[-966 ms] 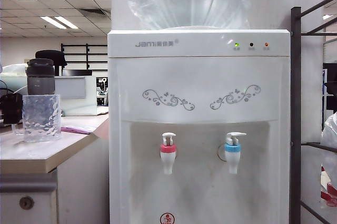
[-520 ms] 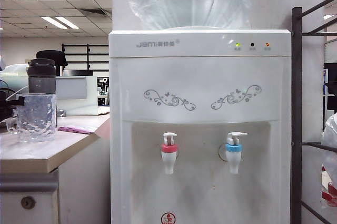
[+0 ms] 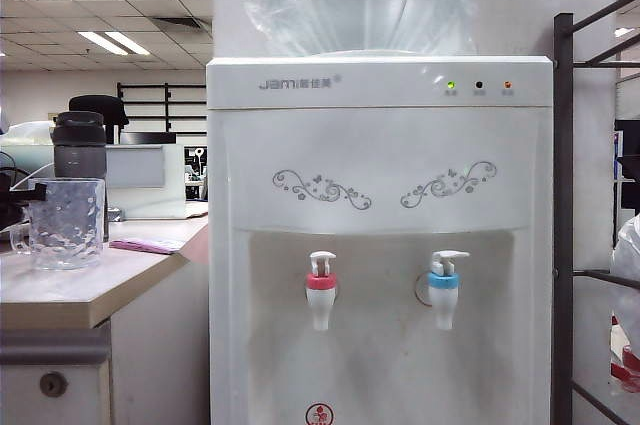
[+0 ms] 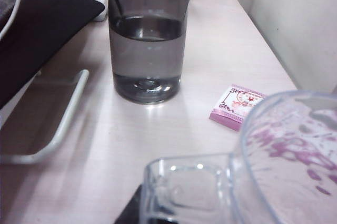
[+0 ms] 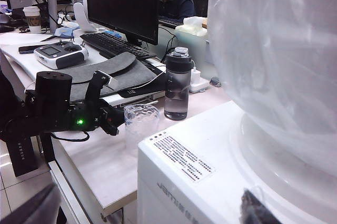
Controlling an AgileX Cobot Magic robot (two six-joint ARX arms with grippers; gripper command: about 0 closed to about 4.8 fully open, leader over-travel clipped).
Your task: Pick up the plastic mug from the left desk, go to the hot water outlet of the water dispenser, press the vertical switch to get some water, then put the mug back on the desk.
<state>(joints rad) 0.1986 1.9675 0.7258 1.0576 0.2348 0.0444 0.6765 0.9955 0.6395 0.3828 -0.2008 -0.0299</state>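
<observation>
Since a second ago the plastic mug (image 3: 66, 223) has shifted left on the tabletop (image 3: 90, 290), its handle (image 4: 181, 190) turned toward the left gripper (image 5: 109, 120), whose jaws are clamped on that handle. It stands upright just in front of the grey bottle (image 3: 79, 155), near a pink packet (image 4: 236, 106). Bare tabletop lies between mug and front edge; the water dispenser (image 3: 380, 245) rises just beside. By the dispenser's top, the right gripper (image 5: 142, 211) has its jaws apart.
</observation>
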